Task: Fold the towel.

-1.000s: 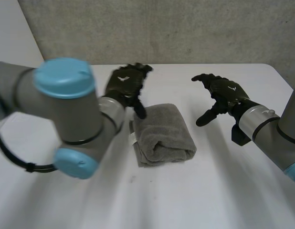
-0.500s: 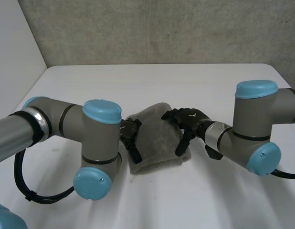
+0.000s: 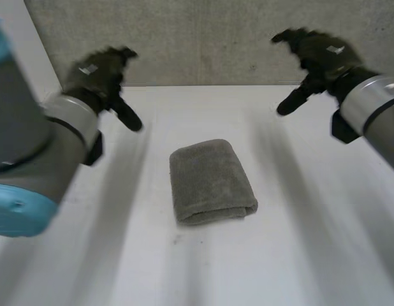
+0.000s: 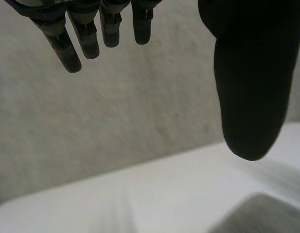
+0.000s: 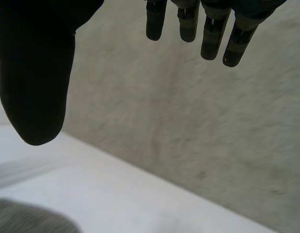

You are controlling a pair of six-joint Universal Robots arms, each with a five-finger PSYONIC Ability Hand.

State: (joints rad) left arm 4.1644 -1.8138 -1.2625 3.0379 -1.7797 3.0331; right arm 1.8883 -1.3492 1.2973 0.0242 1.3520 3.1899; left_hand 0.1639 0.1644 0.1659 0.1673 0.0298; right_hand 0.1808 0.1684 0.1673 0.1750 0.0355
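A grey towel (image 3: pixel 211 181) lies folded into a compact rectangle in the middle of the white table (image 3: pixel 299 255), its rolled edge toward the front. My left hand (image 3: pixel 98 71) is raised high at the back left, open, with nothing in it. My right hand (image 3: pixel 318 51) is raised at the back right, also open and empty. Both hands are well clear of the towel. In the left wrist view my straight fingers (image 4: pixel 82 36) and thumb (image 4: pixel 249 82) hang apart, with a towel corner (image 4: pixel 266 213) below. In the right wrist view the thumb (image 5: pixel 36 77) and fingers (image 5: pixel 213 29) are spread too.
A grey concrete wall (image 3: pixel 203 38) stands behind the table's far edge. A pale wall (image 3: pixel 18 57) borders the left side. Bare white tabletop surrounds the towel on every side.
Both hands have left the towel's sides and swung up and outward toward the back corners. The towel stays folded in the middle of the table.
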